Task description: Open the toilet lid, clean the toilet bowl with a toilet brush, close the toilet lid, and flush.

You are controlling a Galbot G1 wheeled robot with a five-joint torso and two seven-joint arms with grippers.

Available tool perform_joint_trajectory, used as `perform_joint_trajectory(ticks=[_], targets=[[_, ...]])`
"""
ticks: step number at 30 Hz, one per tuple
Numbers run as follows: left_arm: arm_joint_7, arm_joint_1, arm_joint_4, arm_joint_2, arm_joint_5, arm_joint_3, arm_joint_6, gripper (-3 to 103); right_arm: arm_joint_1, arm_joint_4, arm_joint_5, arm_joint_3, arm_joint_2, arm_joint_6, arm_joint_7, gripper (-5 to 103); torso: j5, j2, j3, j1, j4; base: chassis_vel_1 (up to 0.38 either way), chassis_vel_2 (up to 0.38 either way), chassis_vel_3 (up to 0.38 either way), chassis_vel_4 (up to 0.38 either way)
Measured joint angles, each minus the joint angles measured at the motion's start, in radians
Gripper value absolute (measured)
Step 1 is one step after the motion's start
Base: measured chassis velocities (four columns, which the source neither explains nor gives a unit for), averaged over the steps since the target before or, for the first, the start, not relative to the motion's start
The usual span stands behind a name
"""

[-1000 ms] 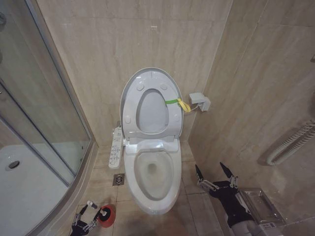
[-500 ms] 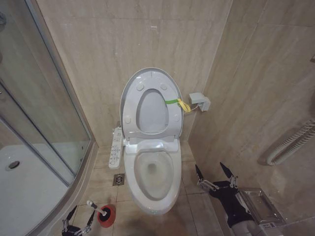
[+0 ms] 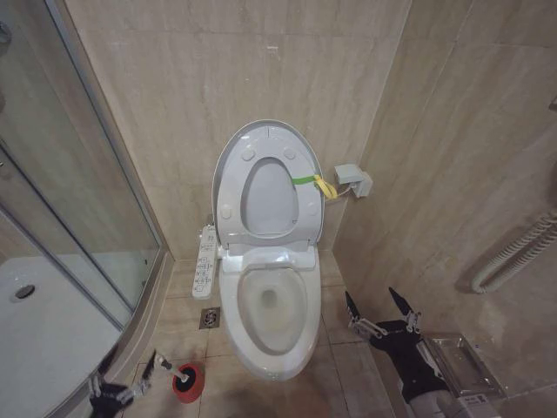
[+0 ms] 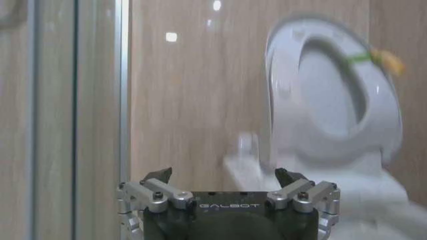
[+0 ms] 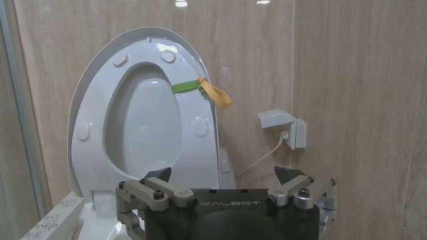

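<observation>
Red cup holder [image 3: 188, 382] with toilet brush [image 3: 171, 367]

walls: beige marble tile [image 3: 218, 61] | floor: beige tile [image 3: 178, 318] | left: glass shower enclosure [image 3: 61, 200]

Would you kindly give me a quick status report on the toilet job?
Left gripper open, low beside toilet brush in its red holder. Right gripper open, idle beside toilet bowl. Toilet lid up. Nothing in the way.

Only readable text I can spot is "GALBOT", printed in pale letters on the black body of the left end effector [image 4: 224, 176] and again on the right end effector [image 5: 225, 175]. Nothing else legible.
</observation>
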Motion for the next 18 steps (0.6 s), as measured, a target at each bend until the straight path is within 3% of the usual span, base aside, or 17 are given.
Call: perform_joint_trajectory(ticks=[3,5,6,10,11,14,15,18], targets=[[-0.05,0.008,-0.102,0.007,0.01,-0.018,0.056,100,0.0,0.0,0.0,0.0,0.0,0.0,0.0,100,0.0002,0.0,0.0,0.0,0.0,0.0,0.0,0.0,0.0],[-0.143,0.008,-0.217,0.019,0.031,-0.031,0.14,100,0.0,0.0,0.0,0.0,0.0,0.0,0.0,100,0.0001,0.0,0.0,0.0,0.0,0.0,0.0,0.0,0.0],[-0.143,0.008,-0.217,0.019,0.031,-0.031,0.14,100,0.0,0.0,0.0,0.0,0.0,0.0,0.0,100,0.0001,0.0,0.0,0.0,0.0,0.0,0.0,0.0,0.0],[-0.334,0.0,-0.365,0.037,0.069,-0.028,0.316,100,0.0,0.0,0.0,0.0,0.0,0.0,0.0,100,-0.0001,0.0,0.0,0.0,0.0,0.0,0.0,0.0,0.0],[-0.334,0.0,-0.365,0.037,0.069,-0.028,0.316,100,0.0,0.0,0.0,0.0,0.0,0.0,0.0,100,-0.0001,0.0,0.0,0.0,0.0,0.0,0.0,0.0,0.0],[-0.466,0.0,-0.457,0.056,0.067,-0.02,0.472,100,0.0,0.0,0.0,0.0,0.0,0.0,0.0,100,0.0,0.0,0.0,0.0,0.0001,0.0,0.0,0.0,0.0],[-0.466,0.0,-0.457,0.056,0.067,-0.02,0.472,100,0.0,0.0,0.0,0.0,0.0,0.0,0.0,100,0.0,0.0,0.0,0.0,0.0001,0.0,0.0,0.0,0.0],[-0.536,0.002,-0.515,0.087,0.049,-0.029,0.583,100,0.0,0.0,0.0,0.0,0.0,0.0,0.0,100,-0.0001,0.0,0.0,0.0,0.0001,0.0,0.0,0.0,0.0]])
